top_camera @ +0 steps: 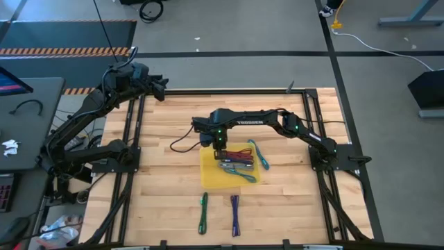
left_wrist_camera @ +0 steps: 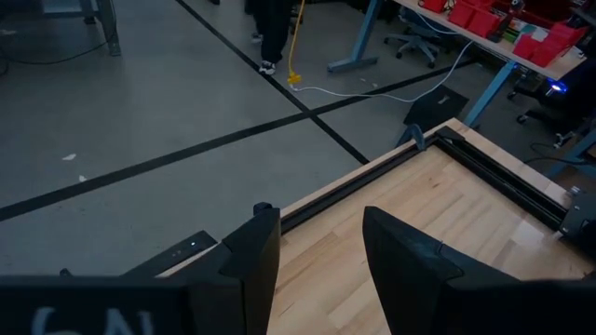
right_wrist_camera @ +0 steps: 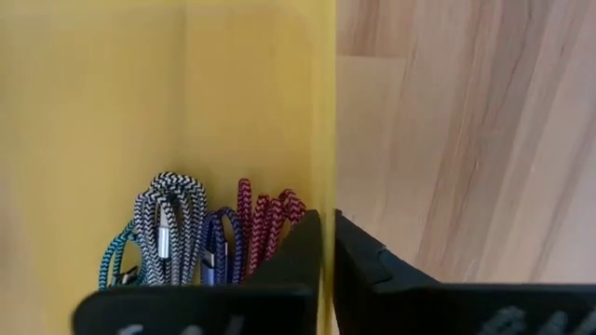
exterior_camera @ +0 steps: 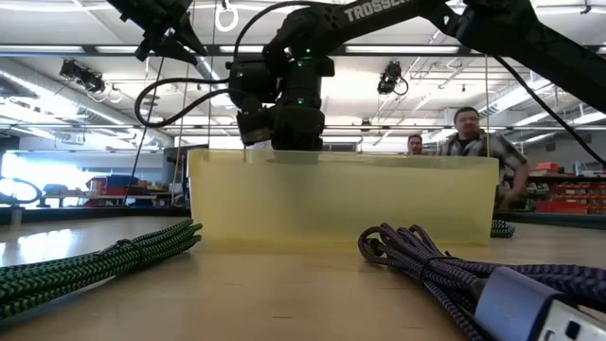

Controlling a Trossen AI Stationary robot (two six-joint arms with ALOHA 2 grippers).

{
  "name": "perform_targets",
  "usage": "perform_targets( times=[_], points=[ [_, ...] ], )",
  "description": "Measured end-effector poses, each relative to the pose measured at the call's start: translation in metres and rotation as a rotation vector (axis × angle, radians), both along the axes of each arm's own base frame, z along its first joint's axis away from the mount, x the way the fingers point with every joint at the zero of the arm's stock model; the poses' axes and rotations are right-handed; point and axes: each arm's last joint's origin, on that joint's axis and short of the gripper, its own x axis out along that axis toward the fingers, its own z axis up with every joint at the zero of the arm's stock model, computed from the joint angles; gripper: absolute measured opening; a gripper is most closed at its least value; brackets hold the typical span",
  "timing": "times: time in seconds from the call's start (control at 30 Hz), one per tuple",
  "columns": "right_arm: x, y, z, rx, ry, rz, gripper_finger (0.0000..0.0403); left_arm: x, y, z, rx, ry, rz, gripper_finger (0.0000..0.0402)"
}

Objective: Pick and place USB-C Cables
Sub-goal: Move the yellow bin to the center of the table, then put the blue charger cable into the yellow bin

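Wooden tabletop [top_camera: 291,208] carries a yellow tray [top_camera: 208,177]; right gripper [right_wrist_camera: 328,233] fingers pinch its wall, bundled cables [right_wrist_camera: 200,237] at their nine o'clock. Left gripper [left_wrist_camera: 321,251] waits, fingers spread.

Several USB-C cables [top_camera: 236,162] in tray [top_camera: 208,178] at table [top_camera: 166,139] centre; two cables [top_camera: 203,212] on table nearer front edge.

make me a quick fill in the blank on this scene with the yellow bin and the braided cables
1. The right gripper is closed on the wall of the translucent ____ plastic bin.
2. Outside the bin, nearer the table's front edge, the green braided cable lies beside a ____ braided cable.
3. The left gripper is ____, near the wooden table's back left corner.

Missing words: yellow; purple; open
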Motion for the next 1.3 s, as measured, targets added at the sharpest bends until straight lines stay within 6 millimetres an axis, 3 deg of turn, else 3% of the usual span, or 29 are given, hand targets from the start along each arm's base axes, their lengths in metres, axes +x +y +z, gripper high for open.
perform_targets(
  times=[0.37, 0.67, 0.87, 1.1, 1.3],
  points=[
    [0.003, -0.001, 0.001, -0.013, -0.021, -0.001, 0.0106, 0.000, 0.000, 0.000, -0.010, -0.008, 0.004, 0.0162],
    [0.012, -0.008, 0.059, -0.056, -0.230, -0.016, 0.0117, 0.000, 0.000, -0.001, -0.014, -0.003, 0.004, 0.0162],
    [-0.020, -0.031, 0.094, -0.201, -0.133, -0.101, 0.0118, -0.001, -0.001, -0.003, -0.028, 0.013, 0.004, 0.0162],
    [-0.073, -0.062, 0.137, -0.207, 0.016, -0.313, 0.0118, -0.001, -0.001, -0.004, -0.038, 0.022, 0.004, 0.0162],
    [-0.114, -0.082, 0.181, -0.257, -0.073, -0.485, 0.0119, -0.001, -0.001, -0.004, -0.036, 0.026, 0.003, 0.0162]
  ],
)
